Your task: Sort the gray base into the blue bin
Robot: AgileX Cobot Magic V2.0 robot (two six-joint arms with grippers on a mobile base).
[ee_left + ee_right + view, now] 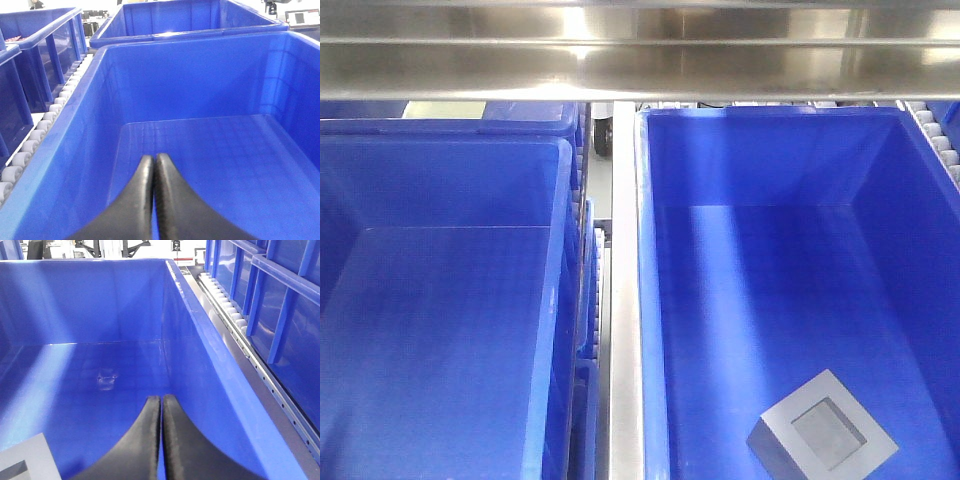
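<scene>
The pale gray matte cube-like base (27,462) sits on the deep bright-blue plastic bin's (200,335) floor, just left of the right gripper (161,402), jaws closed on nothing; the left gripper (154,161) likewise.

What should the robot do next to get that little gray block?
Probably open the right gripper and ease it down and to the left toward the gray base. Its fingers are pressed together, holding nothing, and the base lies loose on the floor of the blue bin, low and to their left.

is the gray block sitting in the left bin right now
No, the gray block lies on the floor of the right blue bin, near its front edge; the left bin shows only bare floor.
</scene>
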